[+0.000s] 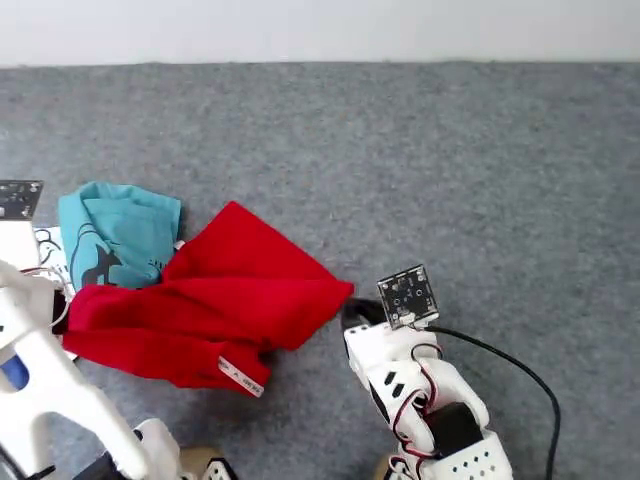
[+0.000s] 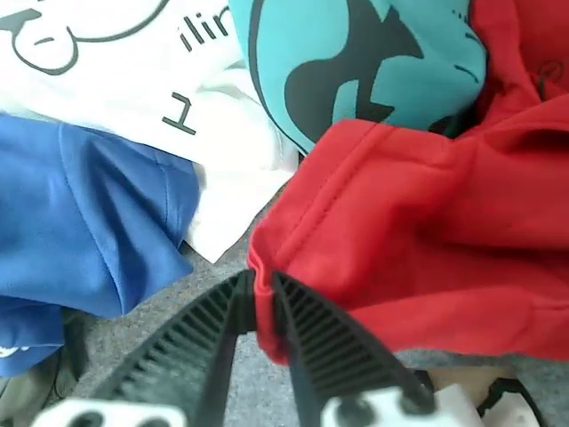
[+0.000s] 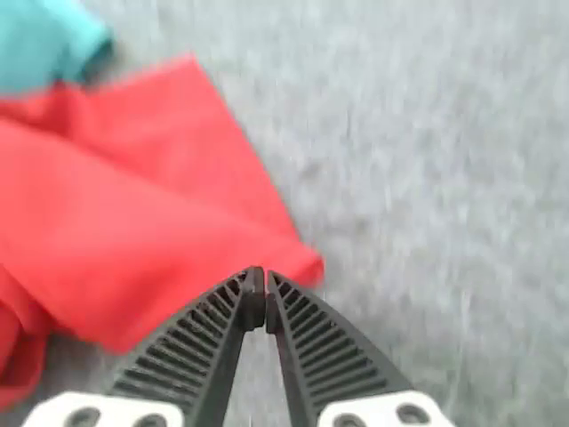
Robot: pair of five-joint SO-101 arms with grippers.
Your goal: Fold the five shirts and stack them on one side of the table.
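**A:** Nearest, the left gripper (image 2: 264, 285) is clamped tight on the red shirt (image 1: 210, 300) at its hem. It's a thin pinch, so a hard tug may slip it.

**B:** The right gripper (image 3: 265, 277) is closed at the shirt's other corner. It has no cloth, so the spread could go lopsided.

**A:** Farther back, the teal shirt (image 1: 120, 235) touches the red one, which lies crumpled between the arms. Dragging might pull it along.
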